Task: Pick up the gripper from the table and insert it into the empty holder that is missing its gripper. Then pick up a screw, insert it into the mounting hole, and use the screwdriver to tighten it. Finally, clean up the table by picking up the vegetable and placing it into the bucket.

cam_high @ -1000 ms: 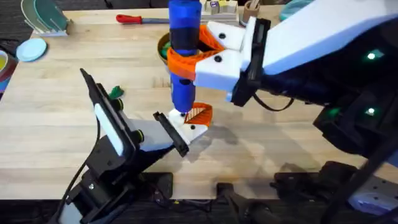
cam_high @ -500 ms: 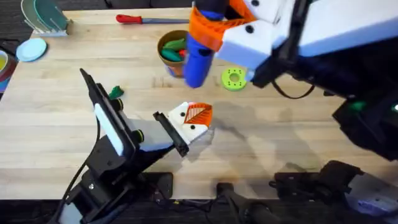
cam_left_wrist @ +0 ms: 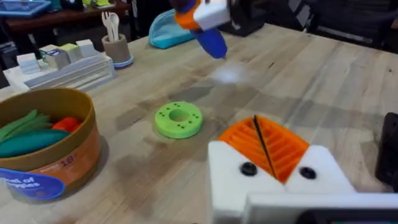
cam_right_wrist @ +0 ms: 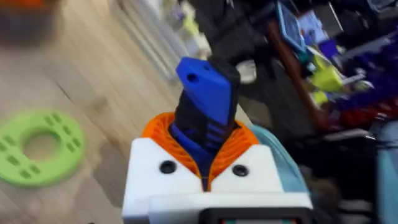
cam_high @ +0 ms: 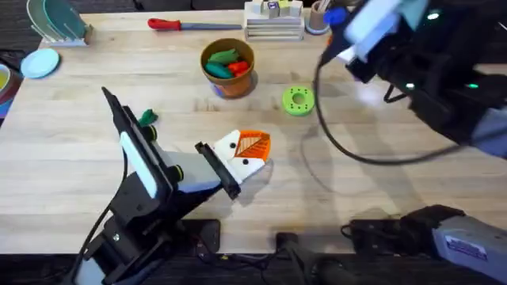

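The bright blue chunky screwdriver (cam_right_wrist: 205,106) is blurred, its bit hidden. The round orange-brown bucket (cam_left_wrist: 59,171) is cut off at an edge.

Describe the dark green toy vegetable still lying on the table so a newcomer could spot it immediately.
Start at the left arm's black and white body rising from the lower left of the wooden table. Against its far side, on bare wood, lies the vegetable: tiny, dark green, leafy. Unlike the green and red toys in the bucket, it lies loose.
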`<state>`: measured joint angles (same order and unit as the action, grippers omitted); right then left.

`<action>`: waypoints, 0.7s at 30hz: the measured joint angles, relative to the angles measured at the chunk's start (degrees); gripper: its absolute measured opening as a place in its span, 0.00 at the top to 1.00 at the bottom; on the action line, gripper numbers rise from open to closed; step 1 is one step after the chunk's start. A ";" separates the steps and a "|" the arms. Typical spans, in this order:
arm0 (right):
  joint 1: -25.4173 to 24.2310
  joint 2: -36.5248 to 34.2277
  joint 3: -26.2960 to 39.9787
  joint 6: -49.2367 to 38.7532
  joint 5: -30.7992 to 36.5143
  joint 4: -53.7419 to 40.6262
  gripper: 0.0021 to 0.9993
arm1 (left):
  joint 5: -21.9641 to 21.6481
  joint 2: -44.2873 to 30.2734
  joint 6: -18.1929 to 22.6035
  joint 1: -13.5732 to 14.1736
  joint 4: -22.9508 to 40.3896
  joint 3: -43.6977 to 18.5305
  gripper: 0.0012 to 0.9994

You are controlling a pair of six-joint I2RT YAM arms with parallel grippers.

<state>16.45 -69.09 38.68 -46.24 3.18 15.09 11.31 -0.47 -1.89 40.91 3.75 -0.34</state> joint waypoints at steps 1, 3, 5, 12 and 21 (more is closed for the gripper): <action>0.02 -1.56 0.00 -3.45 2.68 -0.02 0.98 | 0.00 0.00 0.00 0.00 0.00 0.00 0.99; 0.02 -5.11 0.00 -10.32 7.96 0.02 0.98 | 0.00 0.00 0.00 0.00 0.00 0.00 0.99; 0.02 -9.56 0.00 -16.89 13.01 0.06 0.98 | 0.00 0.00 -0.01 0.00 0.00 0.00 0.99; -0.02 -24.99 0.00 -28.74 23.17 0.19 0.98 | 0.00 0.00 0.00 0.00 0.00 0.00 0.99; 1.03 -27.13 1.80 -30.14 26.50 -0.79 0.74 | 0.00 0.00 0.00 0.00 0.00 0.00 0.99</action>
<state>17.48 -96.23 40.48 -76.38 29.68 14.31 11.31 -0.47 -1.89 40.91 3.75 -0.34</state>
